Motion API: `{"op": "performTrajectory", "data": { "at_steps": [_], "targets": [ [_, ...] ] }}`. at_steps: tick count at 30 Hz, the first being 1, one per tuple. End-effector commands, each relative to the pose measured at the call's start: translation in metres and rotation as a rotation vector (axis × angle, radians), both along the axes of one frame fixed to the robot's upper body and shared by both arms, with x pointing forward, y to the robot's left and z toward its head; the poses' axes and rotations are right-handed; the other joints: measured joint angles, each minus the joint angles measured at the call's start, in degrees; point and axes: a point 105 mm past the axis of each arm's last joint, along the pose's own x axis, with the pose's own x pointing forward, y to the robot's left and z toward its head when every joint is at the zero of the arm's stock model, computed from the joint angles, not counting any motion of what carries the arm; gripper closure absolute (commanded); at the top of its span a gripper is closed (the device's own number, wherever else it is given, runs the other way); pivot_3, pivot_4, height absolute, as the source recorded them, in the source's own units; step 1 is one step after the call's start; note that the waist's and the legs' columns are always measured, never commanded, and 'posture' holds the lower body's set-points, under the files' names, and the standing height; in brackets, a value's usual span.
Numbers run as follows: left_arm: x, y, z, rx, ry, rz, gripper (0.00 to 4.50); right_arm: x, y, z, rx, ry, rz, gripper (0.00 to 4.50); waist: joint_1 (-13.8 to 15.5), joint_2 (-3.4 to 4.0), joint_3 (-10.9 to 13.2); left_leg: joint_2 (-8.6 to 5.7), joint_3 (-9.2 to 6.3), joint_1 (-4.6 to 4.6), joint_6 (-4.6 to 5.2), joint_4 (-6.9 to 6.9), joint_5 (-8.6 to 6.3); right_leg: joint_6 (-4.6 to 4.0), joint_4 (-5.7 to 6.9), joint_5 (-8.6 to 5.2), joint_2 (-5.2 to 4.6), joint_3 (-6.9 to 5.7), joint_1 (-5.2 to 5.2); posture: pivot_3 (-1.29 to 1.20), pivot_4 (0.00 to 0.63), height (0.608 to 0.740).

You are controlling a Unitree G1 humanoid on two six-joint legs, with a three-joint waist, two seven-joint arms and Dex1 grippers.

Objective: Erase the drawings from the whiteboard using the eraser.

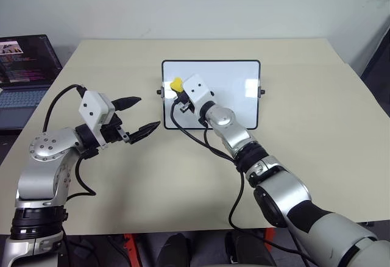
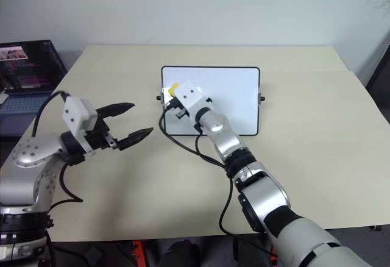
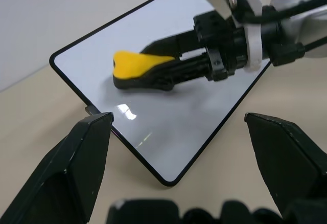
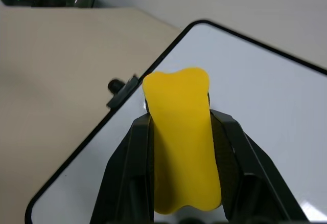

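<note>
Eraser [image 4: 182, 147] is being gripped by right hand [image 1: 177, 94], dark side pressed on whiteboard [image 1: 234, 84] near 9 o'clock edge for wiping; left hand [image 1: 139, 116] is being held wide, idle.

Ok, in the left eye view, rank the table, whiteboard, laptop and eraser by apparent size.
1. table
2. whiteboard
3. laptop, cut off by the picture edge, so its rank against the whiteboard is unsure
4. eraser, partly hidden in the right gripper
</note>
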Motion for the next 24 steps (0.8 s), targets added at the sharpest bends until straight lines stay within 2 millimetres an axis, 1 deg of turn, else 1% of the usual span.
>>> {"op": "performTrajectory", "data": {
  "at_steps": [1, 6, 13, 19, 24],
  "targets": [
    [-0.002, 0.001, 0.015, 0.011, -0.056, 0.001, 0.0, -0.001, 0.002, 0.011, 0.0, -0.052, 0.013, 3.29, 0.0, 0.0, 0.0, 0.0, 0.0, 0.0, 0.0, 0.0, 0.0, 0.0, 0.0, 0.0, 0.0, 0.0, 0.0, 0.0, 0.15, 0.74],
    [-0.001, 0.0, 0.014, 0.009, -0.055, 0.0, 0.0, 0.003, -0.006, 0.007, -0.014, -0.039, -0.007, 3.29, 0.0, 0.0, 0.0, 0.0, 0.0, 0.0, 0.0, 0.0, 0.0, 0.0, 0.0, 0.0, 0.0, 0.0, 0.0, 0.0, 0.15, 0.74],
    [-0.001, 0.0, 0.015, 0.007, -0.058, 0.002, 0.0, 0.006, -0.014, -0.005, -0.051, -0.006, -0.022, 3.29, 0.0, 0.0, 0.0, 0.0, -0.01, 0.0, 0.0, -0.01, 0.0, 0.0, 0.0, 0.0, 0.0, -0.01, 0.0, 0.0, 0.15, 0.74],
    [0.0, 0.0, 0.015, 0.006, -0.062, 0.007, 0.0, 0.003, -0.023, -0.021, -0.092, 0.016, -0.023, 3.29, 0.02, -0.02, -0.01, 0.0, -0.01, 0.02, 0.0, 0.0, 0.0, 0.0, 0.0, 0.0, 0.0, -0.01, 0.03, 0.0, 0.15, 0.74],
    [0.0, -0.001, 0.015, 0.002, -0.065, 0.009, 0.0, 0.0, -0.034, -0.037, -0.126, 0.057, -0.032, 3.29, 0.1, -0.02, -0.02, 0.0, -0.02, 0.04, 0.0, 0.0, 0.0, 0.0, 0.0, 0.0, 0.0, -0.01, 0.06, 0.0, 0.15, 0.74]
  ]
}}
